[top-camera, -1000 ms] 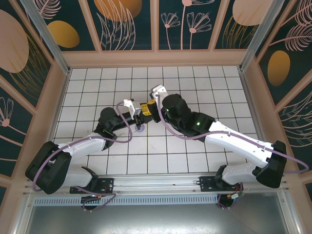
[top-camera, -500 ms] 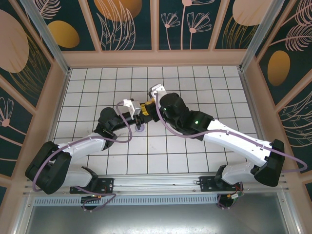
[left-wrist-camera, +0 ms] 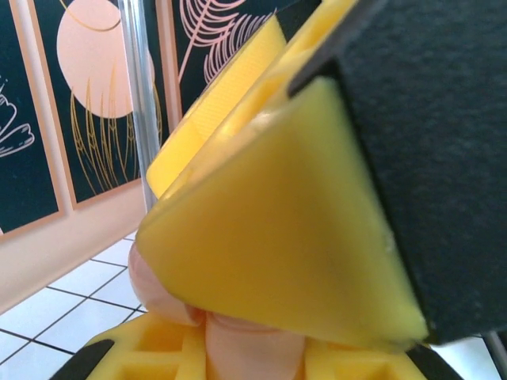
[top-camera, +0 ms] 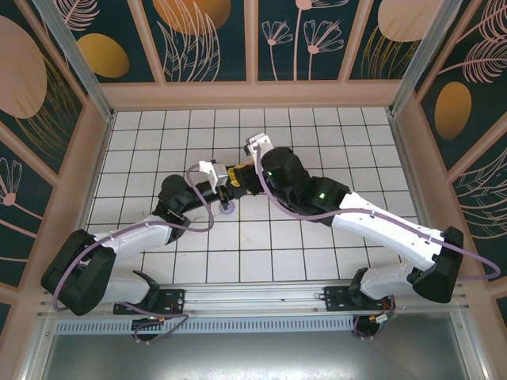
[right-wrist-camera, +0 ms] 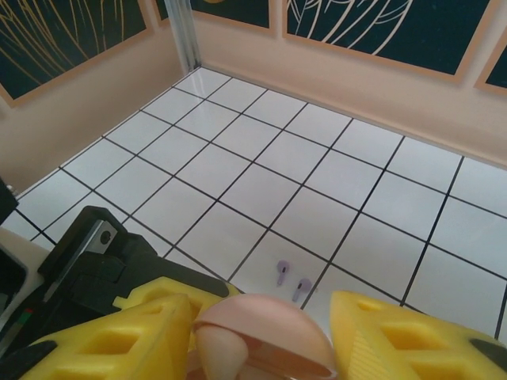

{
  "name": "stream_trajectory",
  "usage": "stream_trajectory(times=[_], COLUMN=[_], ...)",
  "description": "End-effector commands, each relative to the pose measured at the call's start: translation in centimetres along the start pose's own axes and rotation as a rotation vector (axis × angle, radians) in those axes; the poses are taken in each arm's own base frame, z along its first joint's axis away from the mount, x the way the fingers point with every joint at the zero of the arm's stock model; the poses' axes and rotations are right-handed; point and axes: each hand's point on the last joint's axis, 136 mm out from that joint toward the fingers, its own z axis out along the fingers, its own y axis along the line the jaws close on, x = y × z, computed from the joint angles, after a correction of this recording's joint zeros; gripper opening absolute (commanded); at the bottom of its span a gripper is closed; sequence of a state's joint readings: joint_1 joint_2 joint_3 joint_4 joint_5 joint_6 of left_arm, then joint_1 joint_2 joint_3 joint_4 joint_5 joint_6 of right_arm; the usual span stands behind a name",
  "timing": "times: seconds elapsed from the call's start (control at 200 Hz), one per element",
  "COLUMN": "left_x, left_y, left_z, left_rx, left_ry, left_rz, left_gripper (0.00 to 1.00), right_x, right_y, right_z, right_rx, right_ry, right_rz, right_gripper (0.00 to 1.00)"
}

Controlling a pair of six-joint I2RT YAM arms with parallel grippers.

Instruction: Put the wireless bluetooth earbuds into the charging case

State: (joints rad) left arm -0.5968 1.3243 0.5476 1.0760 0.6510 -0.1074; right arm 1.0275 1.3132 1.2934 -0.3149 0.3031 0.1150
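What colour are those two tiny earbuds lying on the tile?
The earbuds are lilac; right wrist view.

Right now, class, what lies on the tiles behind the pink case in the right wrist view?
Two lilac earbuds on the white tiles. The pink case covers whatever lies beneath it.

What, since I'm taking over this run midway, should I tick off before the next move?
1. Case secured: ok. The left hand is shut on the pale pink charging case.
2. Right hand released: ok. The right hand has its fingers apart, one on either side of the case.
3. Earbuds located: ok. Two lilac earbuds lie on a white tile beyond the case.
4. Lid open, sockets free: cannot tell. The inside of the case is hidden.
5. Clearance between hands: not ok. The right hand's yellow finger sits very close in front of the left wrist camera.
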Motion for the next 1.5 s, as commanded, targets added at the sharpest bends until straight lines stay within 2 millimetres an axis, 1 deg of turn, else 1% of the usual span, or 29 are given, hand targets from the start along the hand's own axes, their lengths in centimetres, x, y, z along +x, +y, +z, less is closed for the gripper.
stream_trajectory(times=[0.0,0.12,0.48,0.771,0.861,0.941,1.046,1.196,1.291,1.496], left_x=[-3.1,-3.2,-2.8,-2.2,-1.9,-1.7,-1.1,0.2,1.3,3.9], left_y=[-0.9,-1.0,-0.9,-0.7,-0.6,-0.5,-0.2,0.1,0.4,1.0], left_z=[0.3,0.3,0.3,0.4,0.4,0.5,0.5,0.4,0.5,1.0], left_rx=[0.047,0.049,0.050,0.045,0.040,0.035,0.024,0.008,0.005,-0.009], left_ry=[-0.091,-0.094,-0.088,-0.084,-0.082,-0.081,-0.080,-0.081,-0.085,-0.109], left_rz=[0.062,0.060,0.050,0.038,0.037,0.038,0.045,0.062,0.064,0.050], left_gripper=[0.00,0.00,0.00,0.00,0.00,0.00,0.00,0.00,0.00,0.00], right_x=[-1.9,-3.0,-4.5,-7.3,-7.7,-7.9,-7.5,-5.3,-3.7,-1.1], right_y=[-0.1,-0.2,-0.4,-0.3,-0.7,-1.5,-3.4,-5.6,-6.1,-6.0], right_z=[-0.5,-0.9,-1.5,-4.0,-4.8,-5.5,-5.9,-5.7,-5.4,-4.1], right_rx=[-0.014,-0.027,-0.065,-0.121,-0.128,-0.118,-0.082,-0.030,-0.015,-0.027], right_ry=[-0.027,-0.050,-0.085,-0.170,-0.189,-0.202,-0.199,-0.157,-0.126,-0.053], right_rz=[0.036,0.058,0.105,0.167,0.195,0.242,0.332,0.430,0.456,0.487], right_gripper=[0.55,0.57,0.59,0.64,0.64,0.64,0.64,0.64,0.63,0.62])
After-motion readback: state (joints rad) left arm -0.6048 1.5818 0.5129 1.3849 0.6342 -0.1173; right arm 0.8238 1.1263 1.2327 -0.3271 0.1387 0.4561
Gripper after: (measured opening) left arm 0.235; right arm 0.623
